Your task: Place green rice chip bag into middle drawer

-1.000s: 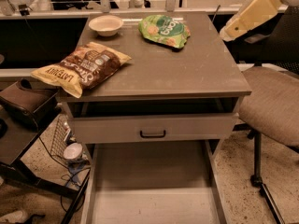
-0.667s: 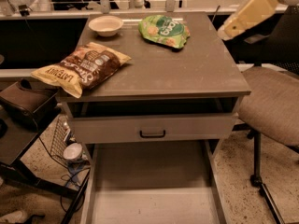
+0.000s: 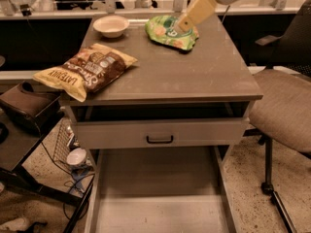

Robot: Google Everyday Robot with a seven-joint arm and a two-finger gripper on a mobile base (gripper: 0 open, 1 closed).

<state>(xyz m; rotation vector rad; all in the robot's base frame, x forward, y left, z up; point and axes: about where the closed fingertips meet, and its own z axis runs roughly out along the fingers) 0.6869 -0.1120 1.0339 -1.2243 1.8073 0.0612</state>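
The green rice chip bag (image 3: 166, 32) lies flat on the back of the grey cabinet top (image 3: 194, 72), right of centre. My gripper (image 3: 185, 24) comes down from the upper right, and its pale yellow tip is over the right part of the bag, well above its surface. The middle drawer (image 3: 155, 188) is pulled out at the bottom of the view, and its flat grey floor is bare. Above it is a closed pale drawer front with a black handle (image 3: 159, 139).
A larger brown-and-yellow chip bag (image 3: 87, 72) overhangs the top's front left corner. A white bowl (image 3: 111, 25) sits at the back left. An office chair (image 3: 286, 106) stands close on the right. A brown case (image 3: 29, 106) and floor cables (image 3: 73, 164) are on the left.
My gripper has moved left from beside the cabinet's right edge to over the green bag. The bags, bowl and drawer have not moved.
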